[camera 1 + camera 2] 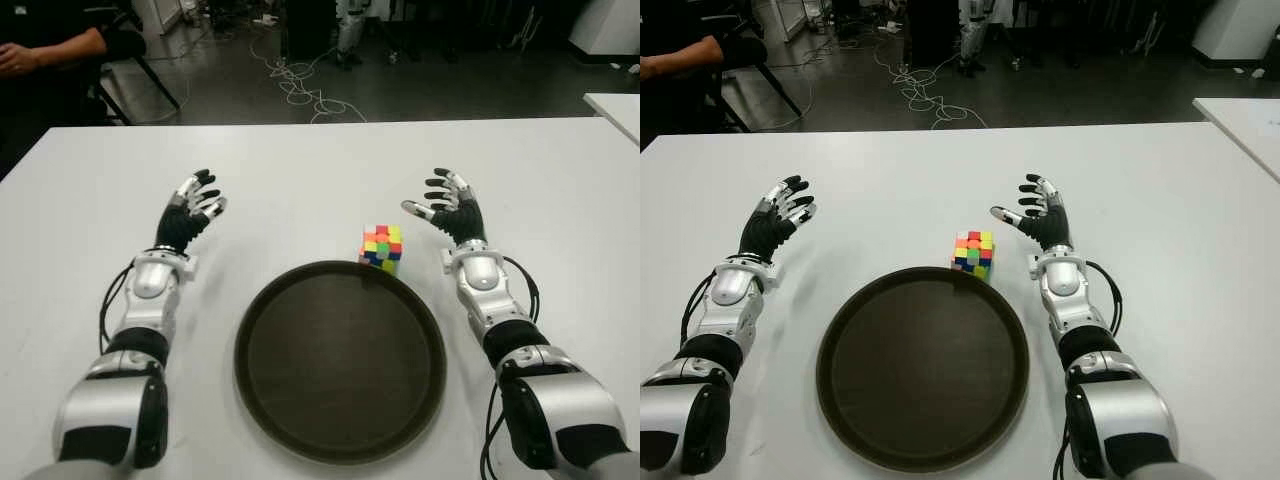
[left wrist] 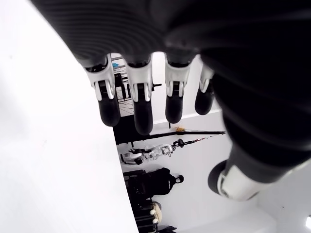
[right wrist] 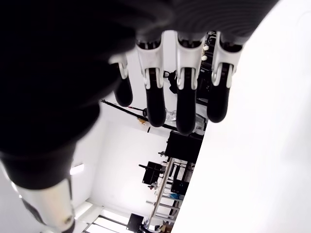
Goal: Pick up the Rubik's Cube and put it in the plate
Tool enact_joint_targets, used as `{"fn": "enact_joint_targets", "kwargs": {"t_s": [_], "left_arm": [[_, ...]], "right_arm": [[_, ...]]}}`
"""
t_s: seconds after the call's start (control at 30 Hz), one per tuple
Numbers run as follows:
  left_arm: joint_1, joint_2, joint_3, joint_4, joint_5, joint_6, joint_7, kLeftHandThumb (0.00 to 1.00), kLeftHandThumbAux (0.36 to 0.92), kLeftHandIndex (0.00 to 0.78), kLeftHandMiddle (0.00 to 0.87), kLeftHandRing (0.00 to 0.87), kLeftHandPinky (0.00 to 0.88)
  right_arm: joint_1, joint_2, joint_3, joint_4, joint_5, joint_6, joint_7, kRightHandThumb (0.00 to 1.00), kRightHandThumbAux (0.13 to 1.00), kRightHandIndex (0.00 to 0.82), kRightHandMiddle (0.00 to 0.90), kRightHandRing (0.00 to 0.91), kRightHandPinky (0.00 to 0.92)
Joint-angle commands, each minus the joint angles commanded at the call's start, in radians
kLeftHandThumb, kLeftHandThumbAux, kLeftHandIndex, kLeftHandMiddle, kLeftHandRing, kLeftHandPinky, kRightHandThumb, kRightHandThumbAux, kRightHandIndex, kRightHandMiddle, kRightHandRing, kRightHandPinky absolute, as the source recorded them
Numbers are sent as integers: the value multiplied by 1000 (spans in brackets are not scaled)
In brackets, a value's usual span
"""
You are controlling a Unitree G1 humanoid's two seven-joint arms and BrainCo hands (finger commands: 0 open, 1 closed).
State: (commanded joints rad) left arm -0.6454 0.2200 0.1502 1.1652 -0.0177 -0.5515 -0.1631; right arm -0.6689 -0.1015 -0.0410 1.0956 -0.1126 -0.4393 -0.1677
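Rubik's Cube [image 1: 382, 247] sits on the white table [image 1: 300, 170], touching the far rim of the round dark plate [image 1: 262, 310], outside it. Right hand [image 1: 452, 208] shows just right of the cube, fingers spread, empty. Left hand [image 1: 191, 211] shows well left, likewise spread and empty.

Left hand [image 2: 160, 73] over the white table [image 2: 53, 160], fingers [image 2: 142, 109] extended and empty, thumb apart.
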Motion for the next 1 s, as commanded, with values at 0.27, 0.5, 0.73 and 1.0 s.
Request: {"fn": "enact_joint_targets", "kwargs": {"t_s": [0.27, 0.5, 0.73, 1.0], "left_arm": [[1, 0, -1, -2, -1, -2, -7, 229, 667, 80, 142, 144, 174], [4, 1, 1, -2, -3, -2, -12, 243, 680, 80, 141, 147, 177], [5, 3, 2, 0, -3, -4, -15, 242, 678, 82, 143, 149, 172], [5, 3, 1, -6, -2, -7, -21, 233, 678, 91, 153, 162, 192]], "right_arm": [[2, -4, 7, 1, -12, -12, -8, 0, 752, 190, 269, 288, 307], [32, -10, 45, -6, -108, -208, -184, 0, 744, 183, 253, 281, 317], [31, -41, 132, 1, -298, -341, -462, 0, 739, 203, 246, 266, 270], [16, -72, 235, 0, -463, -375, -656, 0, 819, 199, 241, 256, 269]]}}
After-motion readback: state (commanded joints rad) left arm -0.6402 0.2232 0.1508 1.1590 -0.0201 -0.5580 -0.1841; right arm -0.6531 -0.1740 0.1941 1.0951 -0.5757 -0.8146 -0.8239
